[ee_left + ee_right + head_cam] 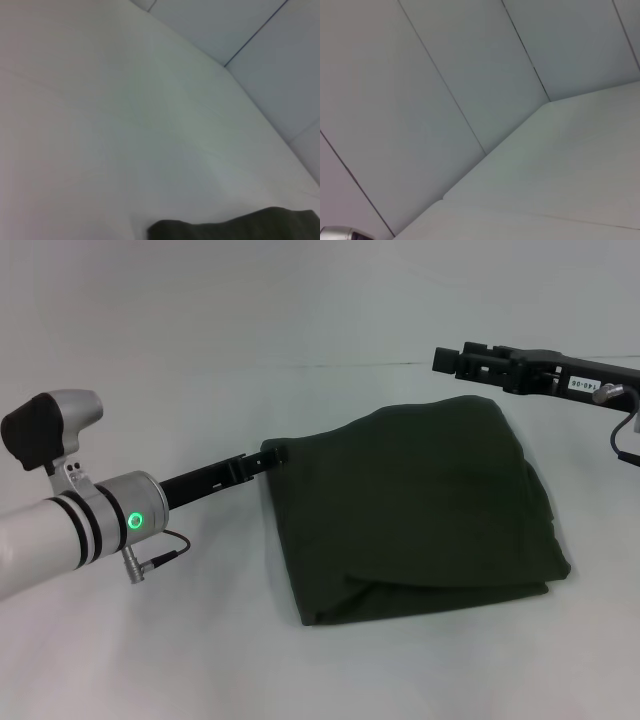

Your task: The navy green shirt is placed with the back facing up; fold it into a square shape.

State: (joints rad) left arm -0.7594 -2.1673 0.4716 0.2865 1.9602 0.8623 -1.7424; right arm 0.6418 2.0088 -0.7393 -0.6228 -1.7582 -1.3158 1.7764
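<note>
Navy green shirt (420,510) folded, center-right of head frame on white table (200,660). My left gripper (272,454) at shirt's left edge, grip unreadable. My right gripper (450,360) upper right, above shirt, apart.

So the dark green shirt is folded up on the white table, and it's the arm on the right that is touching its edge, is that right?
Not quite. In the head view the left gripper meets the folded navy green shirt at its edge. The right gripper hangs apart from it, over the white table. The rest is right.
</note>
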